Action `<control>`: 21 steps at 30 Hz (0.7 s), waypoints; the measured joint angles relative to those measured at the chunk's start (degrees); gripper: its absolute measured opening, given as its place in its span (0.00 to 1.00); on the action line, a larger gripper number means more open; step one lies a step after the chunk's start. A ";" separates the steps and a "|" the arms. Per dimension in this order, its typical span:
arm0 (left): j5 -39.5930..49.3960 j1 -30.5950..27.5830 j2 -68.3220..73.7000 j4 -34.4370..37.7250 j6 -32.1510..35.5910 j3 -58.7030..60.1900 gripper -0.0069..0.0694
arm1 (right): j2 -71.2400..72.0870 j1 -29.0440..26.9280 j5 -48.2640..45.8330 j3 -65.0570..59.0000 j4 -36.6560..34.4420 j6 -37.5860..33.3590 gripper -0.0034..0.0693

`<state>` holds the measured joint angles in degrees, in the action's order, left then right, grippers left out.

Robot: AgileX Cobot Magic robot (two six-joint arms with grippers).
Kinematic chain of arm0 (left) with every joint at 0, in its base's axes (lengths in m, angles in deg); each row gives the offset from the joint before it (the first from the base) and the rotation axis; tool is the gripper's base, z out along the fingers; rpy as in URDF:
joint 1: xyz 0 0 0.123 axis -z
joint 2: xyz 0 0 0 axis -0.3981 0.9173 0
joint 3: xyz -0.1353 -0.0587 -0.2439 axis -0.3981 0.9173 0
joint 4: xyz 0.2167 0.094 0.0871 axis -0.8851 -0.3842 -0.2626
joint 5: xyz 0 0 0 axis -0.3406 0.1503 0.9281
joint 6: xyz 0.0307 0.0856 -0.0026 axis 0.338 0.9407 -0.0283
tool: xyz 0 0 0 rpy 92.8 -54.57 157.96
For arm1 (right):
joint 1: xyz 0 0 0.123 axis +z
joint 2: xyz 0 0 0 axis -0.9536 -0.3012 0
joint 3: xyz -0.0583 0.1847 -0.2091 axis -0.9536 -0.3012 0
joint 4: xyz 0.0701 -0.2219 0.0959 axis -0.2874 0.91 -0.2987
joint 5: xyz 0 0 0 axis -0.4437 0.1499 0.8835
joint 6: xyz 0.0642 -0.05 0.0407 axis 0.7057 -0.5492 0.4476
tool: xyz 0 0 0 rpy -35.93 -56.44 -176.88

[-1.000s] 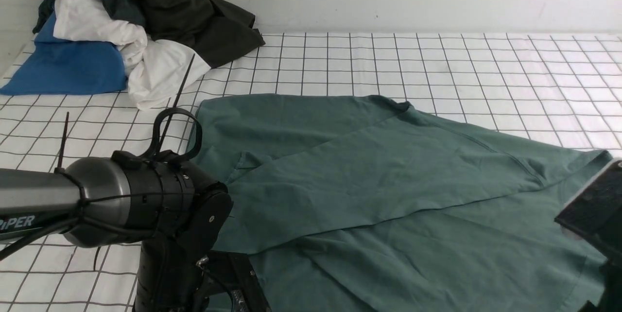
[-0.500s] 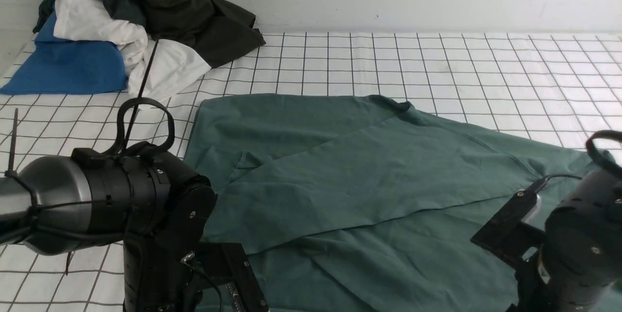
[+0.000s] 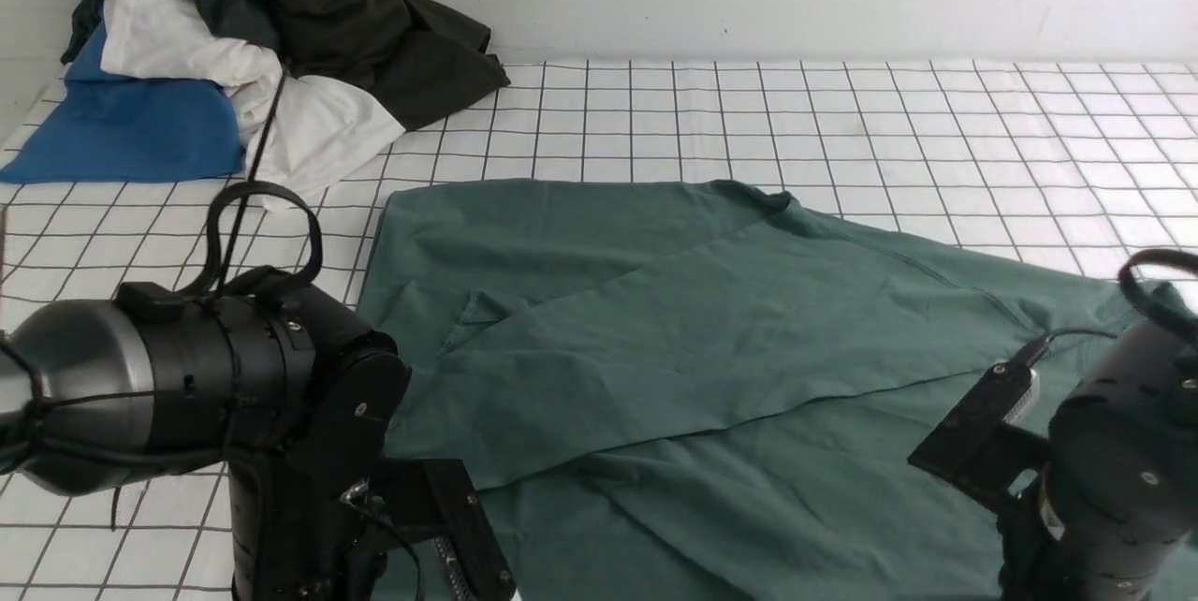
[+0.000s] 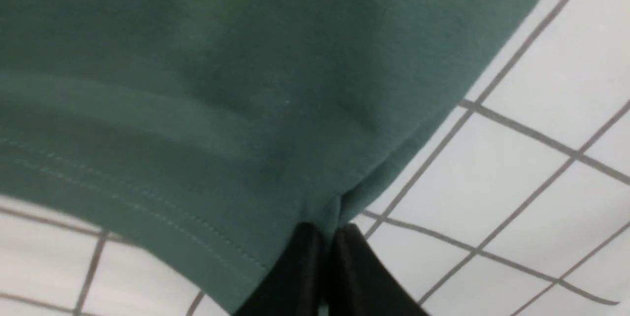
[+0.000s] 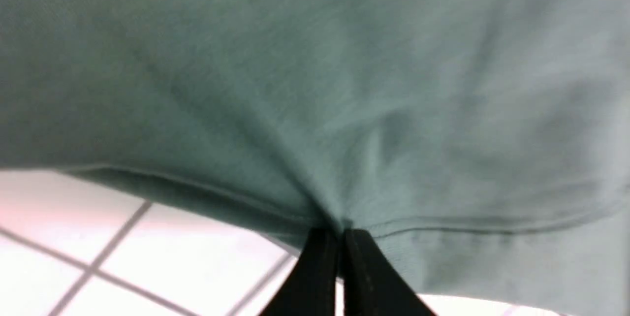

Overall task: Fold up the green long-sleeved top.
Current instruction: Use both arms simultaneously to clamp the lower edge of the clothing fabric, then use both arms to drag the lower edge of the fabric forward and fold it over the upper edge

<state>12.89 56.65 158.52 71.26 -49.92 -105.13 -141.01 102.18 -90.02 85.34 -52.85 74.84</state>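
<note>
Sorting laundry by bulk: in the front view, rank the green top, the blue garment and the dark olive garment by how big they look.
1. green top, by far, though nearest the camera.
2-3. dark olive garment and blue garment: look alike; blue is partly covered, so unranked.

We see a sage-green top (image 3: 711,339) on a white sheet (image 3: 842,114) with a dark grid; our pile (image 3: 234,67) shows blue, white, teal and olive-black.
</note>
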 joint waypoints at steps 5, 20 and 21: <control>1.04 0.00 -4.76 -4.14 -1.64 -3.09 0.09 | 3.76 -0.11 -5.24 6.61 1.53 -1.56 0.05; 2.15 -14.17 2.52 -6.50 3.31 -32.86 0.09 | -6.40 -14.19 -8.77 37.67 -6.91 -16.18 0.05; 2.15 -14.75 3.66 -6.40 3.70 -35.01 0.09 | -7.88 -14.95 -8.83 39.89 -7.46 -16.44 0.05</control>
<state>15.04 41.90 162.18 64.86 -46.22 -140.15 -148.89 87.23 -98.85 125.23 -60.31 58.40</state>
